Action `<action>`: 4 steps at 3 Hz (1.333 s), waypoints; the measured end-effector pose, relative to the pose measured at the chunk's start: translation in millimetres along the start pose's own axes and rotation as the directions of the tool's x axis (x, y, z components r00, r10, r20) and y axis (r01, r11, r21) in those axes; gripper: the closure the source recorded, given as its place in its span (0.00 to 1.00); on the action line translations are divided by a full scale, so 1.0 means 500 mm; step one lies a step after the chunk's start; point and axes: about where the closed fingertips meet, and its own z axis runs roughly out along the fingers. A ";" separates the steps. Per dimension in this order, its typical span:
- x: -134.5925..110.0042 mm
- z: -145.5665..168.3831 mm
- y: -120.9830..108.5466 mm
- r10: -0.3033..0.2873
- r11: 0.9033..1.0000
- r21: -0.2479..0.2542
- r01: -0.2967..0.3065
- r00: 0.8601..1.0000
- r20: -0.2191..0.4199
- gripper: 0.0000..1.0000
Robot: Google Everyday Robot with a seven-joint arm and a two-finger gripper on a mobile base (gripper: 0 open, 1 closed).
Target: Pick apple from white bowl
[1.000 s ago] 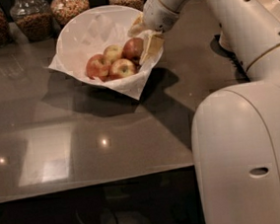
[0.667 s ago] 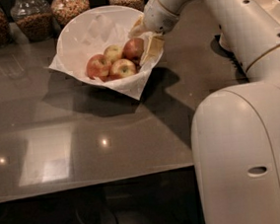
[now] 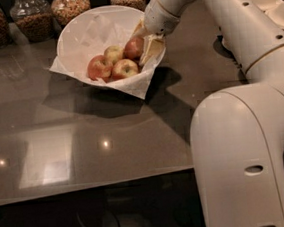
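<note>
Apple (image 3: 134,47): in white bowl (image 3: 81,28), right side, on paper liner (image 3: 138,85) w/ 3 other apples (image 3: 99,68).
Gripper (image 3: 146,42): inside right rim, beside apple; prob. lining up grasp.
Jaws: half open; closing or not, can't tell.
Bowl on worktop (image 3: 84,141).

Sitting upper centre of frame: white bowl (image 3: 76,29), large, round, deep, upright, lined with crinkled white paper (image 3: 139,88), corners sticking out over the rim. Lying low in its right half: apple (image 3: 125,68), round, golden-tan with brownish-red blush, frontmost, touching other apples (image 3: 100,68). Hanging over the bowl's right rim, just up-right of the fruit: gripper (image 3: 145,39).
</note>
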 end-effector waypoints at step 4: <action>-0.041 -0.012 -0.011 -0.026 1.000 0.013 0.026 0.999 0.036 1.00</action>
